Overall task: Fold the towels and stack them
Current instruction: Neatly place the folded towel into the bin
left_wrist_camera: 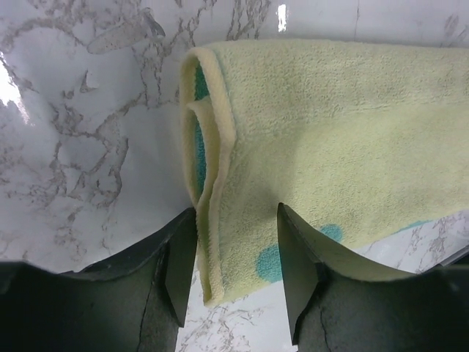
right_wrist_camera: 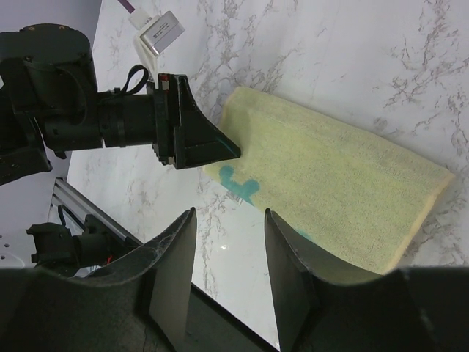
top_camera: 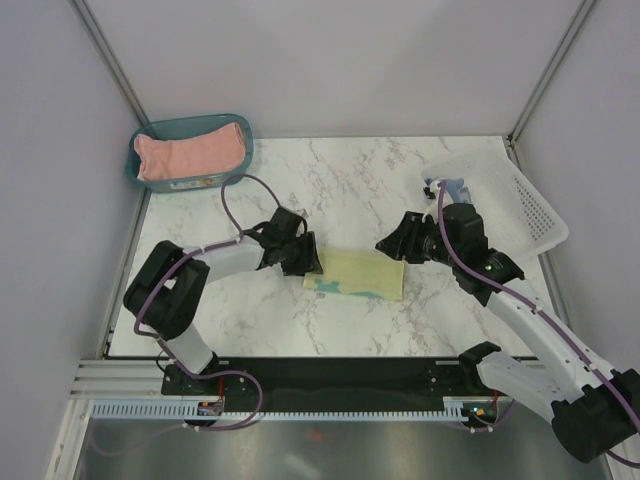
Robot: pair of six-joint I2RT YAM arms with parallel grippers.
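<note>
White-marbled desk [top_camera: 350,190], grey walls all round, and at centre stage the yellow whale-print towel [top_camera: 360,275] lies flat as a tidy long rectangle. The wrist view shows doubled layers at its left end, so I'd call at least one fold done. The left jaws sit at that end, spread apart with the layered hem running up between them, pinching nothing. The right jaws hover just off the towel's opposite end, also spread, with only bare marble and cloth showing through the gap.

Far beyond the yellow towel's left end, the salmon-pink towel [top_camera: 190,155] rests in the teal bin [top_camera: 200,119]. It looks roughly folded, though I can't be sure. Beyond its right end, a bit of light blue cloth [top_camera: 455,187] peeks from the white perforated basket [top_camera: 520,200], mostly hidden.

My read is early to middle going. Yellow may want another fold, blue looks untouched, and nothing is stacked yet.
</note>
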